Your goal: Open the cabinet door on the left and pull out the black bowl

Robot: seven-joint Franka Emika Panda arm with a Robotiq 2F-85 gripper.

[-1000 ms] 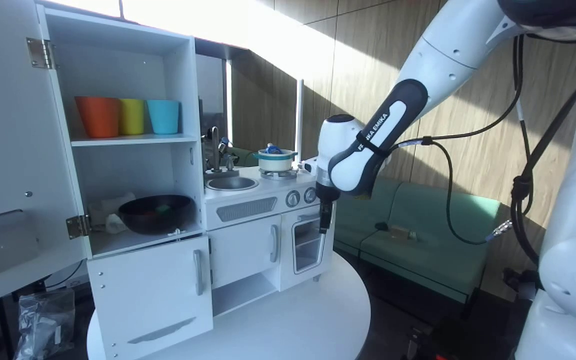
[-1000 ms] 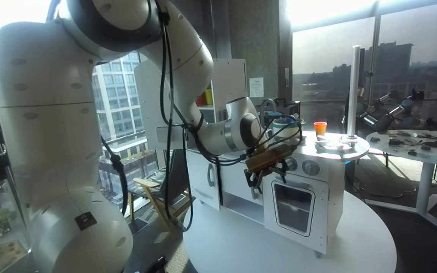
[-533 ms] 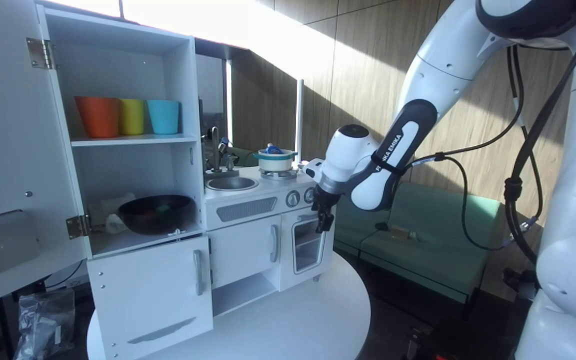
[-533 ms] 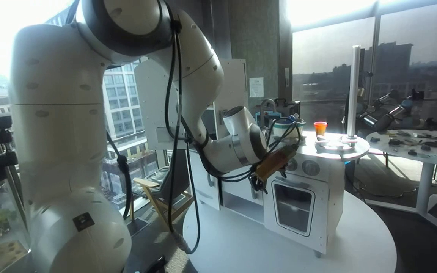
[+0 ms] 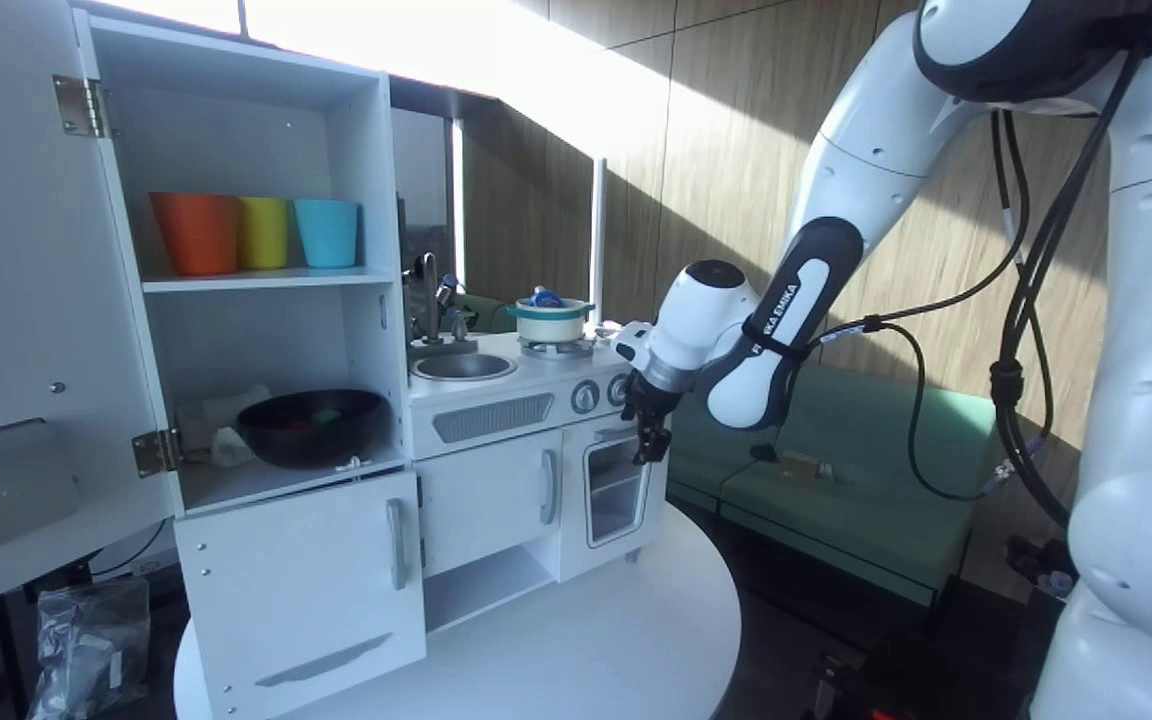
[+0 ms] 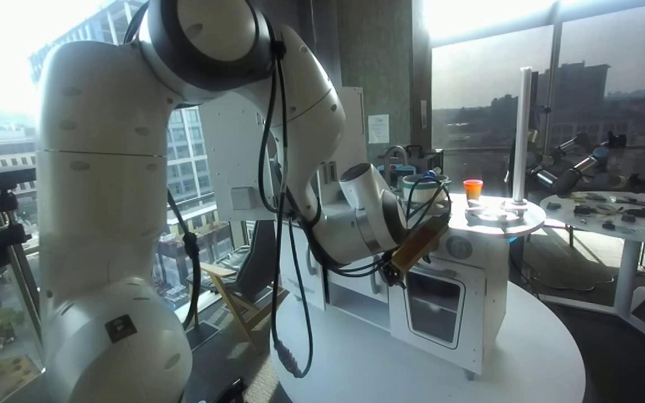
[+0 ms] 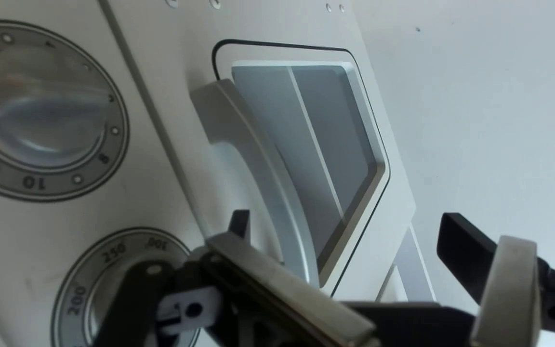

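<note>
entry one: gripper [image 5: 651,448], which i drive from afar. it hangs in front of the oven [image 5: 614,500], pointing between 6 and 7 o'clock in an exterior view. fingers [image 7: 511,289] spread wide apart in the wrist view, the oven handle [image 7: 270,168] running there from 11 o'clock toward 5. whether the finger beside it touches, i cannot tell.

bowl [image 5: 308,440], black, upright on the lower shelf [image 5: 226,487] of the cabinet [image 5: 236,130], well apart from my gripper, at its 9 o'clock in an exterior view; a green item [image 5: 326,416] inside.

door [image 5: 26,300], swung open, at the cabinet's 9 o'clock.

wad [image 5: 228,447], pale, crumpled, just beside the bowl at its 9 o'clock.

on the upper shelf [image 5: 266,284], three by my count: orange cup [image 5: 198,240] at the bowl's 11 o'clock, blue cup [image 5: 326,235] at 12, yellow cup [image 5: 263,235] between them.

sink [image 5: 463,367], at the bowl's 2 o'clock.

pot [image 5: 551,325], cream with teal rim, at the sink's 2 o'clock, a blue item [image 5: 544,299] in it.

fourth cup [image 6: 472,190], orange-red, at the pot's 3 o'clock in an exterior view.
</note>
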